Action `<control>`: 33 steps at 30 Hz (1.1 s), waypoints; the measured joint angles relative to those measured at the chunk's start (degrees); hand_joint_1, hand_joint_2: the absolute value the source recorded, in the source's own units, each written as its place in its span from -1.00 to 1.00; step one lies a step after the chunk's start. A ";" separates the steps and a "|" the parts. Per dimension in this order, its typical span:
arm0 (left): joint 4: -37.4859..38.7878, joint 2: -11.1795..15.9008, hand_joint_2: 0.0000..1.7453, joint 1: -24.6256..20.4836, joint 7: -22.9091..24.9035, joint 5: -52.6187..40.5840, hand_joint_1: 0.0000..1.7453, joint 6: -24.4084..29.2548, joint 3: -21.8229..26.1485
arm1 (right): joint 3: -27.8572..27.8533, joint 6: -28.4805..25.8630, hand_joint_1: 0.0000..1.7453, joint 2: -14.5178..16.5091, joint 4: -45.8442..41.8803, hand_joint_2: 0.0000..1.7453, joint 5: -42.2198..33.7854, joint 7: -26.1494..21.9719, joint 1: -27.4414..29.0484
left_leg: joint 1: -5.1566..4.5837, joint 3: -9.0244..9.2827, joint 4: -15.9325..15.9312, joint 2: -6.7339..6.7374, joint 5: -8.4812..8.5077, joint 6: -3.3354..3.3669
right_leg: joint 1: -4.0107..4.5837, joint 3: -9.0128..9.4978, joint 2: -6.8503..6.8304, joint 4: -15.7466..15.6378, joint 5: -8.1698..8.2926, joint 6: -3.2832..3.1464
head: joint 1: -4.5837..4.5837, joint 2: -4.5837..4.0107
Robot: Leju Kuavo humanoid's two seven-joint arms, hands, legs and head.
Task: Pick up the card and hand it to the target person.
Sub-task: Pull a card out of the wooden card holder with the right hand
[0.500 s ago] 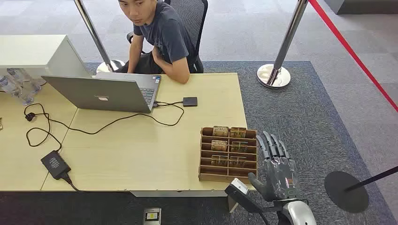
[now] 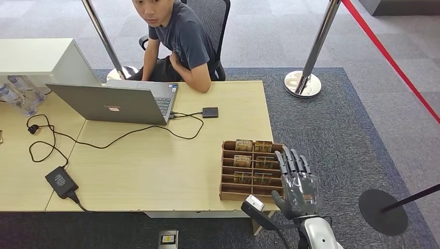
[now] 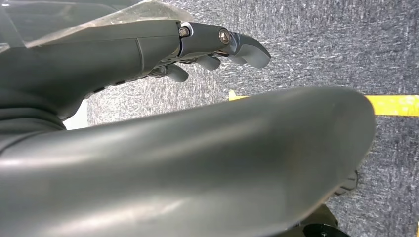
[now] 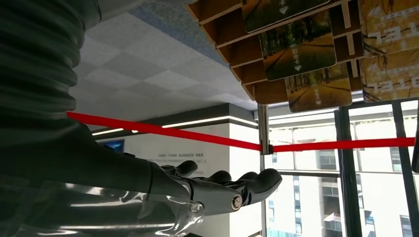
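Observation:
A wooden card rack [image 2: 223, 174] stands at the desk's front right corner, with several cards [image 2: 243, 145] upright in its slots. My right hand [image 2: 296, 182] hovers at the rack's right edge, fingers spread and pointing away from me, holding nothing. The right wrist view shows the rack [image 4: 225, 12] and a card [image 4: 296, 47] close beyond the outstretched right hand [image 4: 217, 190]. My left hand [image 3: 197, 42] hangs over the carpet, fingers loose and empty. The person [image 2: 179, 39] sits behind the desk's far edge, one elbow on it.
On the desk lie an open laptop [image 2: 111, 104], its black cables [image 2: 119, 137], a power brick [image 2: 60, 181] and a small black box [image 2: 210, 112]. One stanchion stands behind the laptop and another, by a red belt [image 2: 389, 57], to the right, and a black round base [image 2: 383, 211] sits on the carpet.
My right hand has moved left and a little forward, from beside the rack to over its right edge. The person and the desk items are unchanged.

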 joint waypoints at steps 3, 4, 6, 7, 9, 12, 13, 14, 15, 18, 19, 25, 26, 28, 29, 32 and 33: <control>0.00 0.00 -1.00 0.02 -0.13 -0.16 -1.00 -0.21 0.00 | 0.24 0.12 -1.00 0.01 1.35 1.00 0.13 0.46 -0.56 | 0.00 0.00 0.00 0.00 0.01 0.01 | 0.00 0.00 0.00 0.00 0.00 0.00 | -0.01 0.00; 0.00 0.00 -1.00 0.03 -0.16 -0.25 -1.00 -0.26 0.00 | 0.25 0.19 -1.00 0.01 1.77 1.00 0.15 0.72 -0.73 | 0.00 0.00 0.00 0.00 0.01 0.01 | 0.00 0.00 0.00 0.00 0.00 0.00 | -0.01 0.00; 0.00 0.00 -1.00 0.02 -0.21 -0.50 -1.00 -0.45 0.00 | 0.26 0.32 -0.70 0.02 2.50 1.00 0.17 1.23 -1.03 | 0.00 0.00 0.00 0.00 0.01 0.01 | 0.00 0.00 0.00 0.00 0.00 0.00 | -0.01 0.00; 0.00 0.00 -1.00 0.02 -0.23 -0.61 -1.00 -0.57 0.00 | 0.26 0.37 -0.40 0.02 2.78 1.00 0.17 1.44 -1.12 | 0.00 0.00 0.00 -0.01 0.01 0.01 | 0.00 0.00 0.00 0.00 0.00 0.00 | -0.01 0.00; 0.00 0.01 -1.00 0.03 -0.24 -0.76 -1.00 -0.79 0.00 | 0.26 0.39 0.18 0.01 3.20 1.00 0.13 1.70 -1.21 | 0.00 0.00 0.00 -0.01 0.01 0.01 | 0.00 0.00 0.00 0.00 0.00 0.00 | -0.01 0.00; 0.00 0.02 -1.00 0.03 -0.29 -0.92 -1.00 -0.90 0.00 | 0.26 0.32 0.40 0.02 3.38 1.00 0.03 1.87 -1.24 | 0.00 -0.01 0.00 -0.01 0.01 0.01 | 0.00 -0.01 0.00 0.00 0.00 0.00 | 0.00 0.00; 0.00 0.02 -1.00 0.03 -0.32 -0.99 -1.00 -0.91 0.00 | 0.26 0.30 0.48 0.03 3.39 1.00 -0.01 1.96 -1.24 | 0.00 -0.01 0.00 -0.01 0.01 0.01 | 0.00 -0.01 0.00 0.00 0.00 0.00 | 0.00 0.00; 0.00 0.02 -1.00 0.03 -0.35 -1.04 -1.00 -0.93 0.00 | 0.26 0.27 0.57 0.03 3.40 1.00 -0.05 2.04 -1.24 | 0.00 -0.01 0.00 -0.01 0.01 0.01 | 0.00 -0.01 0.00 0.00 0.00 0.00 | 0.00 0.00; 0.00 0.02 -1.00 0.03 -0.37 -1.09 -1.00 -0.94 0.00 | 0.26 0.26 0.61 0.04 3.42 1.00 -0.08 2.12 -1.24 | 0.00 -0.01 0.00 -0.01 0.01 0.01 | 0.00 -0.01 0.00 0.00 0.00 0.00 | -0.01 0.00; 0.00 0.02 -1.00 0.03 -0.42 -1.18 -1.00 -0.95 0.00 | 0.26 0.22 0.69 0.09 3.56 1.00 -0.19 2.25 -1.23 | 0.00 -0.01 0.00 -0.01 0.01 0.01 | 0.00 -0.01 0.00 0.00 0.00 0.00 | -0.01 0.00; 0.00 0.02 -1.00 0.03 -0.44 -1.22 -1.00 -0.95 0.00 | 0.26 0.20 0.70 0.11 3.61 1.00 -0.31 2.26 -1.23 | 0.00 -0.01 0.00 -0.01 0.01 0.01 | 0.00 -0.01 0.00 0.00 0.00 0.00 | -0.01 -0.01; 0.00 0.02 -1.00 0.03 -0.46 -1.56 -1.00 -1.06 0.00 | 0.27 0.00 0.70 0.16 3.68 1.00 -1.27 2.23 -1.21 | 0.00 0.00 0.00 -0.01 0.01 0.01 | 0.00 -0.01 0.00 0.00 0.00 0.00 | -0.01 -0.01; 0.00 0.02 -1.00 0.03 -0.46 -1.64 -1.00 -1.08 0.00 | 0.28 -0.03 0.70 0.16 3.70 1.00 -1.47 2.18 -1.22 | 0.00 -0.01 0.00 -0.01 0.01 0.01 | 0.00 -0.01 0.00 0.00 0.00 0.00 | -0.01 0.00; 0.00 0.02 -1.00 0.03 -0.45 -1.79 -1.00 -1.12 0.00 | 0.37 -0.08 0.71 0.19 3.83 1.00 -1.92 1.94 -1.25 | 0.00 -0.01 0.00 -0.01 0.01 0.00 | 0.00 -0.01 0.00 0.00 0.00 0.00 | -0.01 0.00; 0.00 0.02 -1.00 0.03 -0.44 -1.85 -1.00 -1.17 0.00 | 0.48 -0.10 0.72 0.21 3.94 1.00 -2.12 1.80 -1.28 | 0.00 -0.01 0.00 -0.01 0.01 0.00 | 0.00 -0.01 0.00 0.00 0.00 0.00 | -0.01 0.00; 0.00 0.02 -1.00 0.03 -0.45 -2.13 -1.00 -1.39 0.00 | 0.91 -0.16 0.68 0.36 4.39 1.00 -2.67 1.43 -1.44 | 0.00 -0.01 0.00 -0.01 0.02 0.00 | 0.00 0.00 0.00 0.00 0.00 0.00 | -0.01 -0.01; 0.00 0.02 -1.00 0.02 -0.46 -2.22 -1.00 -1.44 0.00 | 1.09 -0.17 0.65 0.43 4.57 1.00 -2.83 1.34 -1.53 | 0.00 -0.01 0.00 0.00 0.02 0.00 | 0.00 0.00 0.00 0.00 0.00 0.00 | -0.01 -0.01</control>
